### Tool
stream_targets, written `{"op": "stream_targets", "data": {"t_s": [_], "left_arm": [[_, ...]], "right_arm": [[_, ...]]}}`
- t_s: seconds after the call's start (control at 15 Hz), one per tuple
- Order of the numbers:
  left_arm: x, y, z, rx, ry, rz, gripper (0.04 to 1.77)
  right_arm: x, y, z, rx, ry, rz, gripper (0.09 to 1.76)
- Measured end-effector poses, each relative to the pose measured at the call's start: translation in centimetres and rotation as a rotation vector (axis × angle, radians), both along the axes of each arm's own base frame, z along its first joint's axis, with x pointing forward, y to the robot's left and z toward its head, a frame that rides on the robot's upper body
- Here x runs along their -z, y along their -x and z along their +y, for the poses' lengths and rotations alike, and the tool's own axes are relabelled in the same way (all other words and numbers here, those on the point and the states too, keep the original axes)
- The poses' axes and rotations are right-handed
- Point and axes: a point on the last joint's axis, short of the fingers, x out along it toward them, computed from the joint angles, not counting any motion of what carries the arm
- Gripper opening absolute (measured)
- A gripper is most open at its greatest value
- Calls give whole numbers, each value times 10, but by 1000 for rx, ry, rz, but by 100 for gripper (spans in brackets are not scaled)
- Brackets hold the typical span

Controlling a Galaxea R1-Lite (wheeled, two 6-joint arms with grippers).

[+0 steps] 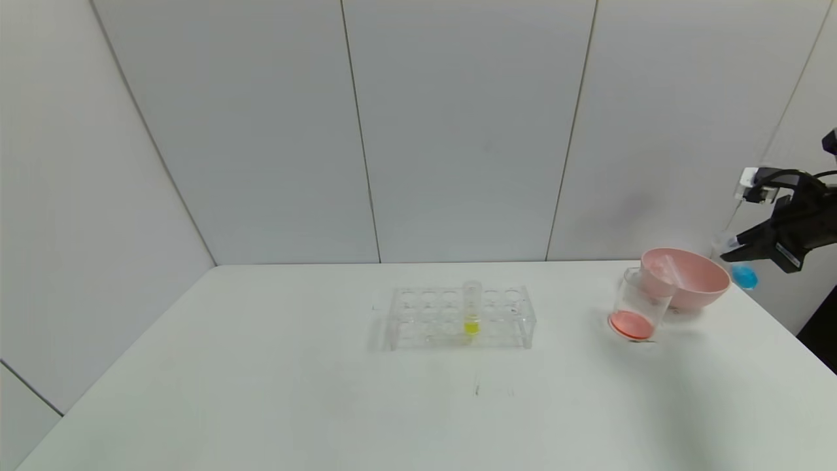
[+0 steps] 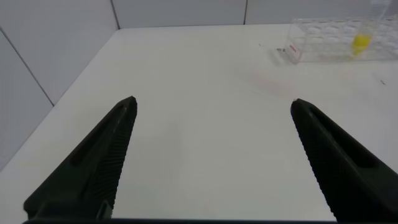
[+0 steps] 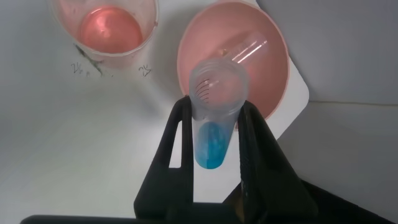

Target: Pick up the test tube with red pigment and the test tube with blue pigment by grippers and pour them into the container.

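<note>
Now the right gripper [image 3: 216, 134], clamped on the blue test tube [image 3: 214, 112], should centre over the container [image 1: 637, 307] before tipping; left gripper [image 2: 211, 124] fingers wide

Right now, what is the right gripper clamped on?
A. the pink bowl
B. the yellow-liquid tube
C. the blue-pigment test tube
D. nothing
C: the right gripper is shut on the blue-pigment test tube, held up beyond the pink bowl.
</note>
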Motion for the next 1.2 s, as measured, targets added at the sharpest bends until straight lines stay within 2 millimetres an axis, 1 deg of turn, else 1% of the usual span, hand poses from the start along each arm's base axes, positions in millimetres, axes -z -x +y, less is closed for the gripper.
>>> {"op": "stream_targets", "data": {"t_s": [0.2,0.47,0.8,1.2], "left_arm": [[0,0,0,0,0,0,176],[0,0,0,0,0,0,176],[0,0,0,0,0,0,176],[0,0,0,0,0,0,176]], "right_arm": [[3,-11,12,-48,36,-1,49],[6,-19,29,-72,193,13,49],[5,-20,41,-96,349,35,49],[-1,-20,58,-145,435,17,49]]}}
